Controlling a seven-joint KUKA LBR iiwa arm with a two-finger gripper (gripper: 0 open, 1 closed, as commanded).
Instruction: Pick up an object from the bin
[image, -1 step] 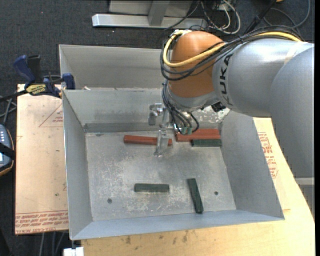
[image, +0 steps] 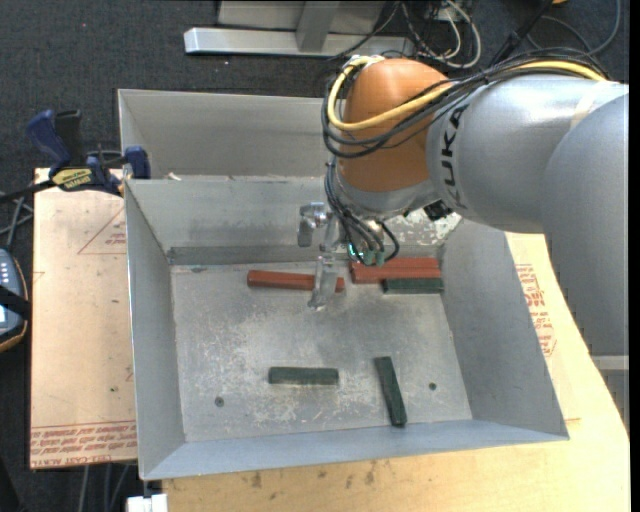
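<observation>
I have the gripper (image: 321, 297) low in the grey metal bin (image: 150, 300), near the back wall, its tip at the right end of a long red-brown flat bar (image: 280, 281). I cannot tell whether the fingers are spread or pressed together. A second red bar (image: 408, 269) and a dark green bar (image: 412, 286) lie just beside it. Two more dark green bars (image: 303, 376) lie near the front edge.

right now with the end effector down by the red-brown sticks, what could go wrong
1. The end effector is at the right end of the left red-brown stick, not its middle; lifted from there, the stick may tilt or slip out.
2. A second red-brown stick and a dark green bar lie close by on the right, side by side; they could get nudged or caught too.
</observation>
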